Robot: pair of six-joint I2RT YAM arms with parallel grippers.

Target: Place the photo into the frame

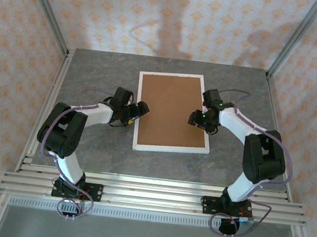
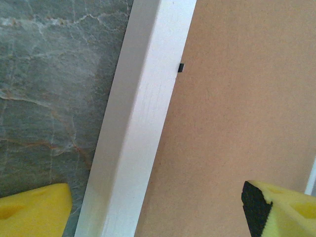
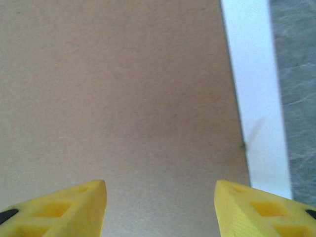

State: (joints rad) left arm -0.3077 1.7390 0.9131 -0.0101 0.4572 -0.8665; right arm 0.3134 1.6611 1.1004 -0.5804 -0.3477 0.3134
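**A:** Thin white-bordered rectangular picture frame (image 1: pixel 169 149), back upward, centred on the grey stone-look table (image 1: pixel 95 71); brown fibreboard backing (image 1: pixel 171 108) seated inside.

**B:** Left gripper (image 2: pixel 155 212) spread wide astride the left rail, right gripper (image 3: pixel 160 207) half-spread over the board, both empty. I'd steady the rail and work at the small black tab (image 2: pixel 180 67).

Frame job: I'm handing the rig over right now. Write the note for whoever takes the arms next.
Left gripper: open, holding nothing, one of its fingers over the table, the other over the board, the frame's left rail between them.
Right gripper: open, holding nothing, over the backing board near the frame's right rail.
Frame: lies flat, back up, mid-table, with the brown backing board seated inside it.
Done: cannot tell whether the photo is already under the board.
Left: check that. If it is not, lift the board, lay the photo in, refit the board.
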